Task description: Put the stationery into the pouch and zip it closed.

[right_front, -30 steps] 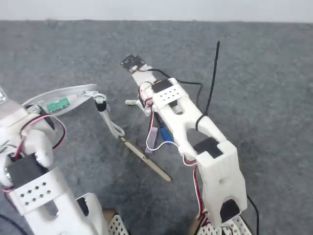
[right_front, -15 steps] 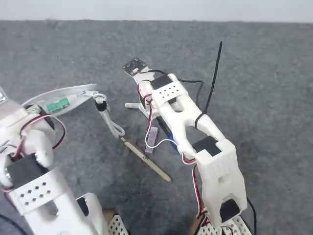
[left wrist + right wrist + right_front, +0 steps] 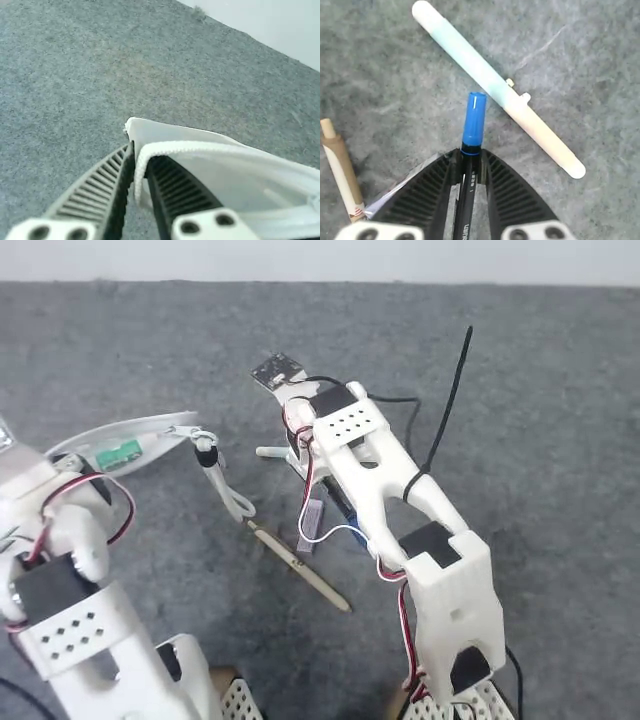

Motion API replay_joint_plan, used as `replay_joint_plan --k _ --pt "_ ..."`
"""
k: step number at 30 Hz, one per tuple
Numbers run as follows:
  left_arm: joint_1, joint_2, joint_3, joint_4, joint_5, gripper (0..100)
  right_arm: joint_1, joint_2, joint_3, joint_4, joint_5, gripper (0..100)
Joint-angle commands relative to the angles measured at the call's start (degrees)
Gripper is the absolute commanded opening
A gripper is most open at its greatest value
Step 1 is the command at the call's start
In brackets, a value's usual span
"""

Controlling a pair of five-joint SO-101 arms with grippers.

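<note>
The white pouch point(image 3: 130, 440) lies tilted at the left, its zip pull and white strap point(image 3: 232, 498) hanging off the right end. My left gripper point(image 3: 138, 153) is shut on the pouch's point(image 3: 225, 170) zip edge. My right gripper point(image 3: 470, 154) is shut on a black pen with a blue cap point(image 3: 473, 120), held low over the carpet. Just beyond the cap lies a white and pale green marker point(image 3: 492, 85), also seen as the marker point(image 3: 270, 452) beside the right arm. A beige pen point(image 3: 300, 565) lies between the two arms, and the beige pen point(image 3: 337, 165) sits off to one side.
Grey carpet point(image 3: 540, 440) covers the whole surface. A black cable tie point(image 3: 450, 390) sticks up from the right arm. A small circuit board point(image 3: 276, 369) sits at that arm's wrist. A greyish piece point(image 3: 312, 520) lies by the blue pen.
The right arm has shifted slightly to the right and nearer, its black tie swinging with it, pen still held. The left arm and pouch have not moved.
</note>
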Motion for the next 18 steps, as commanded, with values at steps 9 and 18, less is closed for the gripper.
replay_joint_plan --k 9,18 --pt "-0.18 0.18 -2.24 -2.20 0.79 1 0.31 -17.10 -3.43 9.10 -0.26 0.6" --pt "0.97 0.18 -2.15 -2.02 0.79 1 -1.80 -22.37 -3.34 16.84 -0.26 0.6"
